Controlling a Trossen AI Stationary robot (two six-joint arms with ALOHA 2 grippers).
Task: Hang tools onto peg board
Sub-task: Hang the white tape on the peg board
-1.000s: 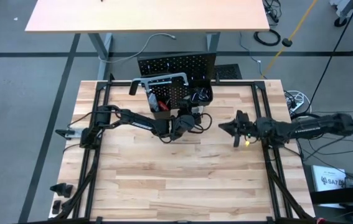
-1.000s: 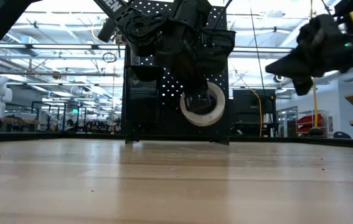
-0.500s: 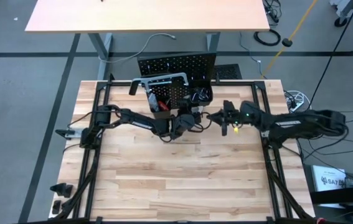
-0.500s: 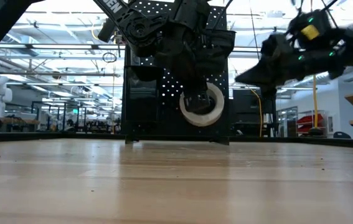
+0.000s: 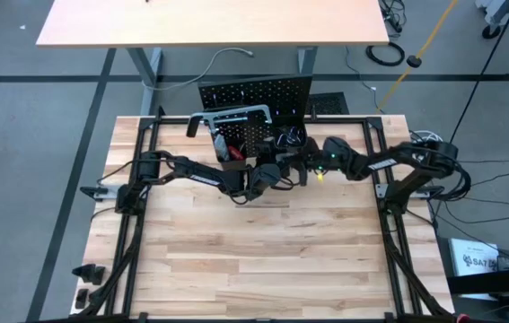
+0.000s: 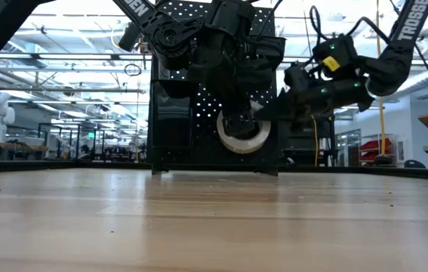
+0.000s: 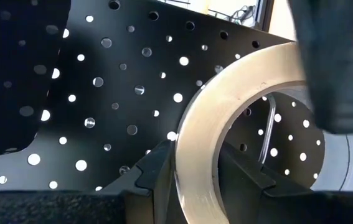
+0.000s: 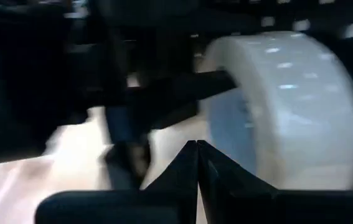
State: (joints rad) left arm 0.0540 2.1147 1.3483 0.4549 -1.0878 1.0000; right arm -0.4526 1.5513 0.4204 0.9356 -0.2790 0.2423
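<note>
Right arm: since the earlier frames it had swung in from well off to the right side of the table, so that the right gripper (image 6: pixel 268 113) now sat just beside the tape roll.
Right fingers: pressed together with nothing between them; in the right wrist view their joined tips pointed at the outer face of the roll, whether touching it could not be told.
Left arm: it had not shifted over the same span; the left gripper (image 7: pixel 196 176) hung in front of the board.
Left fingers: clamped across the wall of the white ring-shaped tape roll (image 6: pixel 244 130), one finger inside the ring and one outside.
Tape roll: held above the table, close against the upright black perforated metal peg board (image 5: pixel 254 94).
Hook: a thin silver wire hook (image 7: pixel 268 134) showed through the ring's opening, just beyond the left fingers.
Meaning for the task: the roll looked not yet hung; the right gripper had probably come in to nudge or steady it onto the hook.
Other tools: a grey hacksaw (image 5: pixel 230 117) already lay at the board.
</note>
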